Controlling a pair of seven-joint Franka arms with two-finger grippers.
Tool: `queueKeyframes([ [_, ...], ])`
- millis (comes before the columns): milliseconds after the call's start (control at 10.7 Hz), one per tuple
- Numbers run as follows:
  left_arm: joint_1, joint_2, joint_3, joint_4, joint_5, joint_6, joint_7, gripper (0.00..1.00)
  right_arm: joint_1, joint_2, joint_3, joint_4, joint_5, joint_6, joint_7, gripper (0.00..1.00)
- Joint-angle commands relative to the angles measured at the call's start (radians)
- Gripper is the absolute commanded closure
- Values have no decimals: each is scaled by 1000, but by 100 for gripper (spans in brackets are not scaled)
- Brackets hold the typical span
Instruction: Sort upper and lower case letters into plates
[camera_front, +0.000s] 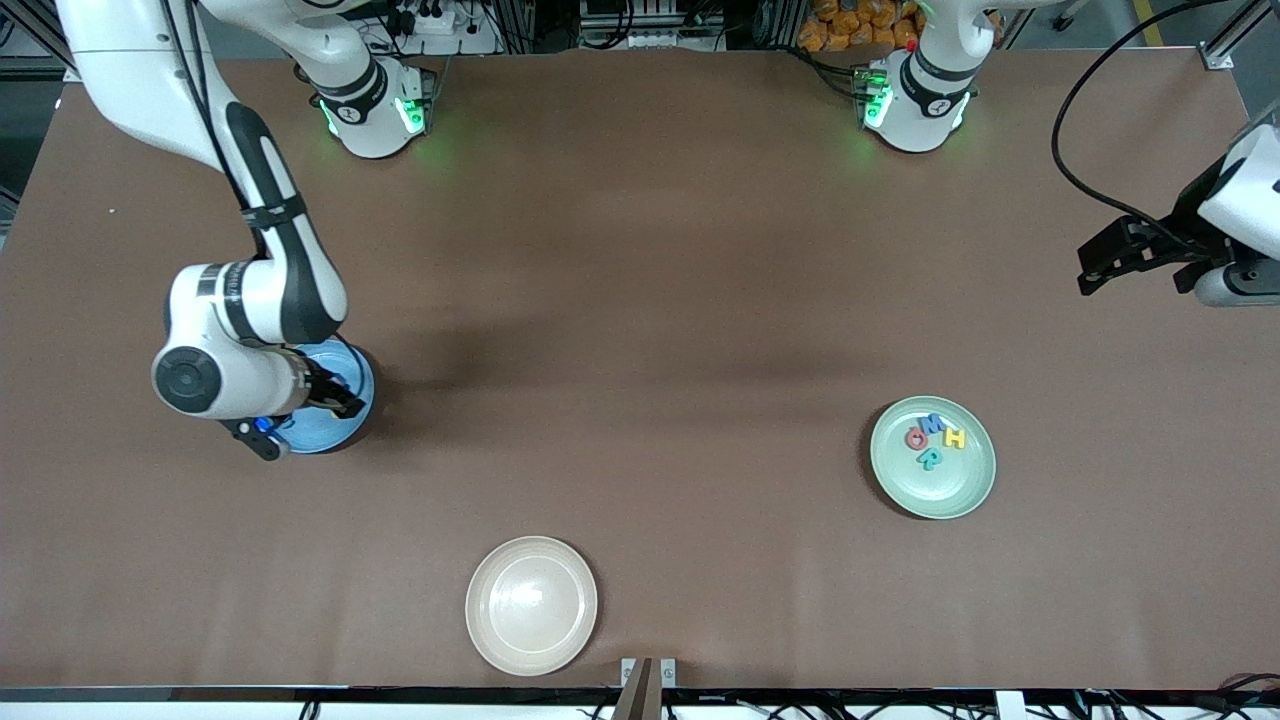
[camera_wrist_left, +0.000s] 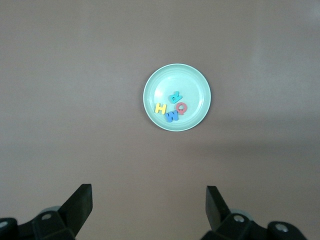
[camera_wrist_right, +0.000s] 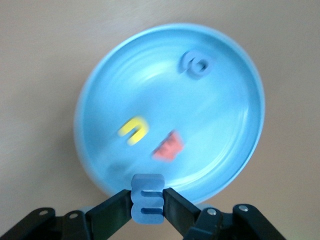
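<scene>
blue letter (camera_wrist_right: 147, 198) clamped in right gripper (camera_wrist_right: 148, 204) jaws over sky-blue plate (camera_wrist_right: 235, 150).

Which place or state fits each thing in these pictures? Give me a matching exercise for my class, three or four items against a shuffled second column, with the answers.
Column one:
1. blue plate
2. green plate
3. cream plate
4. right gripper

Column two:
A. holds nothing, nearest the front camera
B. shut on a blue letter
C. holds four letters, toward the left arm's end of the table
D. lies under the right gripper, with three letters in it

Pairs: 1-D, 2-C, 3-A, 4-B
</scene>
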Motion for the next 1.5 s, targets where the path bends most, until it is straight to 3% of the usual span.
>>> queueKeyframes([
  [0,3,-22,12,-13,-27,-21,36,0,3,-47,-39,-97,7,76,-126,91],
  [94,3,-20,13,-13,-27,-23,38,0,3,-45,-43,-96,7,74,-132,23],
  [187,3,-20,13,-13,-29,-23,38,0,2,-53,-45,-94,7,62,-135,0],
  [468,1,-19,13,-11,-32,-23,36,0,9,-140,-43,-35,5,-16,-145,0],
  [936,0,-23,13,-10,-32,-23,36,0,49,-211,-31,296,8,-318,-246,0],
  [1217,0,-23,20,-10,-32,-30,38,0,91,-273,-28,373,10,-349,-285,0],
  [1404,-2,-25,20,-10,-32,-30,38,0,82,-268,-33,507,11,-488,-356,0],
])
